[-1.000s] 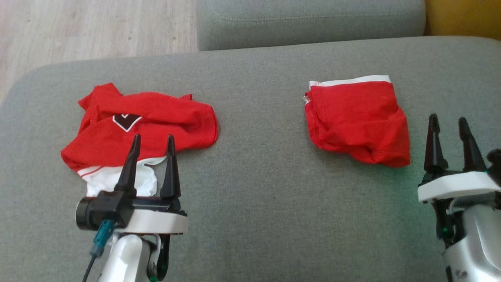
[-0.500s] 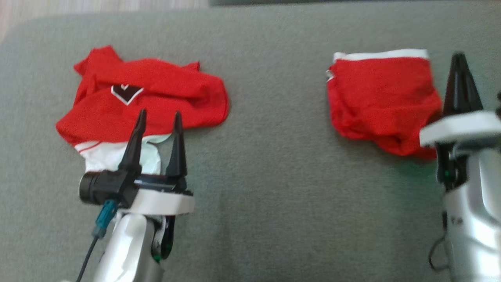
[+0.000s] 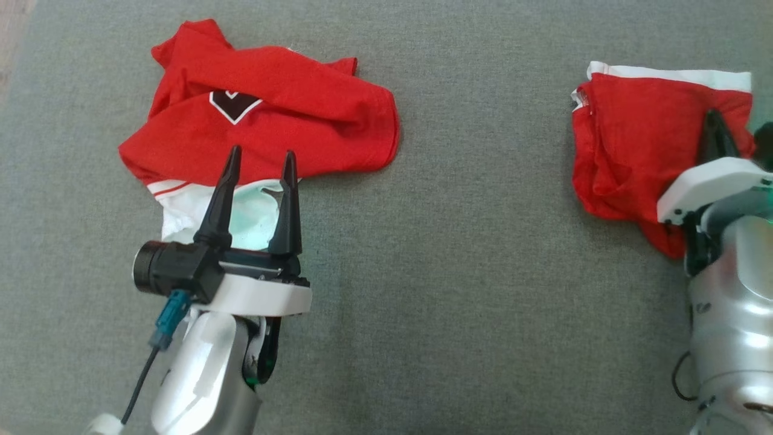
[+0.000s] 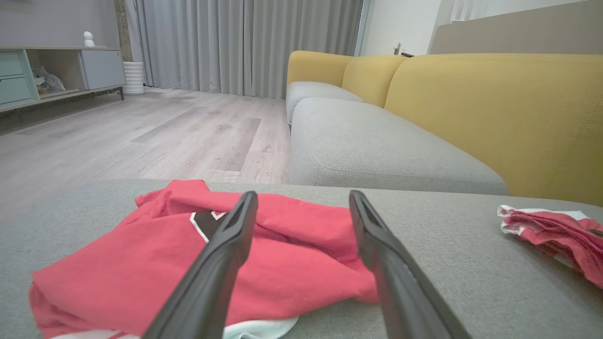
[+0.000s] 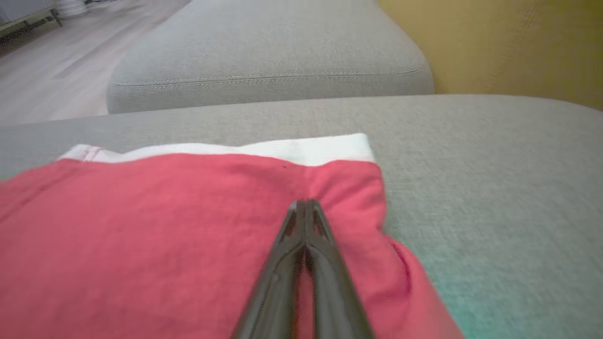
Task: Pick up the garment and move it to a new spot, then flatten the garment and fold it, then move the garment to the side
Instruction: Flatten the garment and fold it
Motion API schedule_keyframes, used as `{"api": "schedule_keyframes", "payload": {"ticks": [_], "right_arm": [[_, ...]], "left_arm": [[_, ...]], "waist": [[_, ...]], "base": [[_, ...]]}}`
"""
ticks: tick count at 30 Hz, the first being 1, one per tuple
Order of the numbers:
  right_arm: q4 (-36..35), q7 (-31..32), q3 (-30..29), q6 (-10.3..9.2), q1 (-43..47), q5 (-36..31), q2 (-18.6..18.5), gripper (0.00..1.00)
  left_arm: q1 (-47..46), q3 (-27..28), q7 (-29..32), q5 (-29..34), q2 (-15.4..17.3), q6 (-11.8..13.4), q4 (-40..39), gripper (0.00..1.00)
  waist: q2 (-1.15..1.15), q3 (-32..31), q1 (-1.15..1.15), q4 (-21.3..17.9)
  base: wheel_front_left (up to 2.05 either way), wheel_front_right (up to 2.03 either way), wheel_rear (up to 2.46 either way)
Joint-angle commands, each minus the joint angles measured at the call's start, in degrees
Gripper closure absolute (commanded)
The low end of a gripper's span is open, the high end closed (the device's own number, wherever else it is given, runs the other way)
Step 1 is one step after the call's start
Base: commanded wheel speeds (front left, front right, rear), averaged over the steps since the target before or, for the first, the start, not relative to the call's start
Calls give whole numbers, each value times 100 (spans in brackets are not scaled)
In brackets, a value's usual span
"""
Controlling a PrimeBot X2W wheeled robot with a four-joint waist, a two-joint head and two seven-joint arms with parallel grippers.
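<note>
Two red garments lie on the grey cushion (image 3: 453, 272). The left one (image 3: 272, 121) is crumpled, with a black-and-white emblem and a white hem, and shows again in the left wrist view (image 4: 282, 263). My left gripper (image 3: 261, 152) hovers open at its white hem, fingers (image 4: 221, 263) apart with nothing between them. The right garment (image 3: 634, 139) is red with a white band along its far edge (image 5: 141, 226). My right gripper (image 3: 714, 115) is shut, its joined tips (image 5: 305, 203) resting on the red cloth near the band. Whether any cloth is pinched is unclear.
Beyond the cushion sits another grey seat cushion (image 4: 377, 150) with a yellow sofa back (image 4: 494, 103) to its right. Wooden floor (image 4: 141, 132) lies to the far left. A bare stretch of cushion separates the two garments.
The head camera has tilted down, shifting the whole picture. My right gripper has shut and moved from beside the right garment to over it. The left gripper stays open at the hem.
</note>
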Motion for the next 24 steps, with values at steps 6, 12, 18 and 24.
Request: {"api": "schedule_keyframes", "payload": {"ticks": [6,12,18,24], "right_arm": [[250,-724,974,-4,-534,173,212,100],[726,-788,2173,-4,-396,991,219,100],[1009,-798,2596,-4,-113,1323,220,100],[527,-799,2713,-4,-2,1669,221,100]], "left_arm": [[-170,122,-29,-62,47,72,-105,0],[-154,83,-29,-75,47,86,-105,0],[-122,132,-29,-39,47,80,-96,0],[-28,276,-29,61,47,46,-72,0]], "waist": [[0,-221,-1,-75],[0,-315,-1,-96],[0,-389,-1,-144],[0,-565,-1,-313]], "base": [[0,0,0],[0,0,0],[0,0,0],[0,0,0]]}}
